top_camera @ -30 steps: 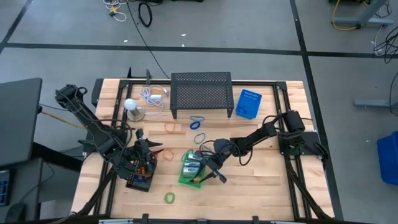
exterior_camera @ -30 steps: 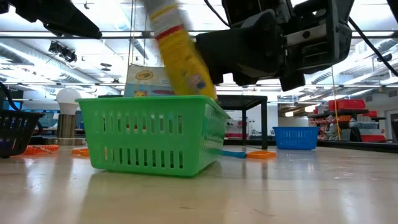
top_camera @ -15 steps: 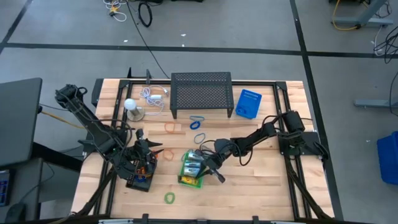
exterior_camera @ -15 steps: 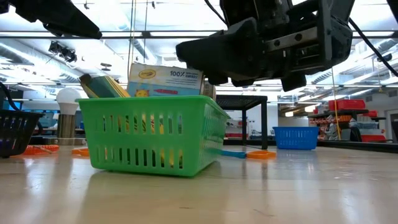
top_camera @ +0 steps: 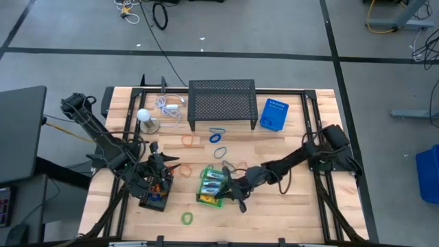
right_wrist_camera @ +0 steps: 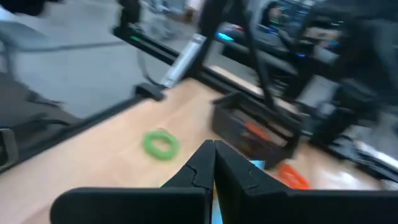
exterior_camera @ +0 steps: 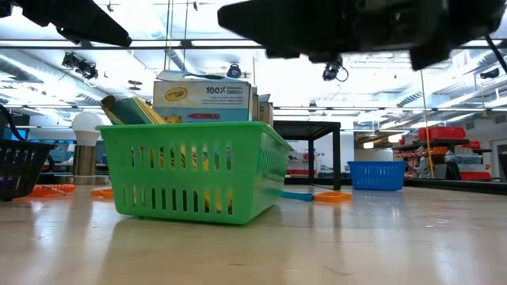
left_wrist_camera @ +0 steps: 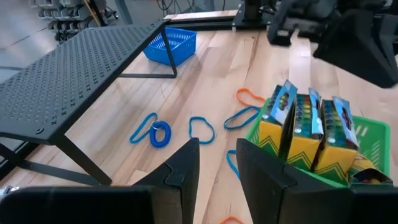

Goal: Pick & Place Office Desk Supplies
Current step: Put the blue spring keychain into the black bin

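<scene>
Several yellow crayon boxes [left_wrist_camera: 305,130] stand and lean inside a green basket [top_camera: 211,186] at mid-table, and their tops show above its rim [exterior_camera: 190,127] in the low view. Thin loops lie flat on the wood: blue [top_camera: 218,136], orange [top_camera: 189,140] and green [top_camera: 186,218]. My right gripper [top_camera: 239,199] hovers just right of the basket, toward the near edge, shut and empty [right_wrist_camera: 213,158]. My left gripper [top_camera: 167,171] hangs open left of the basket with nothing between its fingers [left_wrist_camera: 217,165].
A black basket [top_camera: 152,195] sits under my left arm. A black mesh stand [top_camera: 221,103] and a blue basket [top_camera: 274,114] are at the far side. A white ball on a base [top_camera: 143,115] and a white cable [top_camera: 170,104] are at the far left.
My right gripper has let go of a yellow crayon box it held tilted above the green basket. The box now leans inside the basket at its left end. The gripper has then risen and turned.
</scene>
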Controlling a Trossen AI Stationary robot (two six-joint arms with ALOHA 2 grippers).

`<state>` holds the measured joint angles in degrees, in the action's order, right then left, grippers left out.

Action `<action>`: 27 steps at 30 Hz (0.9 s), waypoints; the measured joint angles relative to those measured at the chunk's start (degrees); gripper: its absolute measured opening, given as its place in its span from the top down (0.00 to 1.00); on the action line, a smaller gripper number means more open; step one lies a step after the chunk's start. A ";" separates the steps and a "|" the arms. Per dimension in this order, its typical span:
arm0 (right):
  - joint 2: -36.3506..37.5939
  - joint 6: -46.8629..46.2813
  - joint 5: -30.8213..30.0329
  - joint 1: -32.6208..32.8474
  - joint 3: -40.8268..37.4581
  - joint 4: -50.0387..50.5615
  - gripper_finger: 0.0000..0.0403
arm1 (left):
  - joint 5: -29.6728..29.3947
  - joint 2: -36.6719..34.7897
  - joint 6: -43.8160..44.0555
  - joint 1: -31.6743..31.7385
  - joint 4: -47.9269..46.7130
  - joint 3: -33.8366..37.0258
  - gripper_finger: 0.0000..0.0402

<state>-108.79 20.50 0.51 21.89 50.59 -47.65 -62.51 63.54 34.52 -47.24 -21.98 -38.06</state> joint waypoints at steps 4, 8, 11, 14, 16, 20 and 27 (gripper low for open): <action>4.71 -0.93 -9.27 1.54 0.11 6.78 0.96 | -2.18 0.00 0.00 -1.28 0.16 0.00 0.71; 9.92 -6.67 -17.26 2.09 0.11 19.97 0.90 | -2.16 -0.02 0.38 -1.91 0.16 0.00 0.71; 13.76 -11.58 -19.30 1.36 0.13 31.49 0.81 | -2.07 0.23 0.42 -1.95 0.18 0.00 0.71; 16.77 -14.64 -19.56 0.31 0.13 41.70 0.71 | -2.01 0.88 0.22 -1.93 0.14 0.00 0.71; 18.43 -15.64 -19.56 -0.51 0.13 47.71 0.65 | -2.01 1.56 0.17 -1.93 0.14 0.00 0.71; 19.80 -14.56 -18.68 -2.86 0.22 57.76 0.56 | -2.56 3.21 0.30 -1.93 0.46 0.00 0.71; 19.47 -10.41 -6.87 -11.10 0.21 71.49 0.55 | -5.38 6.13 1.43 -1.59 0.41 0.00 0.71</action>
<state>-89.32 10.10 -6.36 10.79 50.80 23.84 -67.89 69.68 35.96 -48.83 -21.57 -38.06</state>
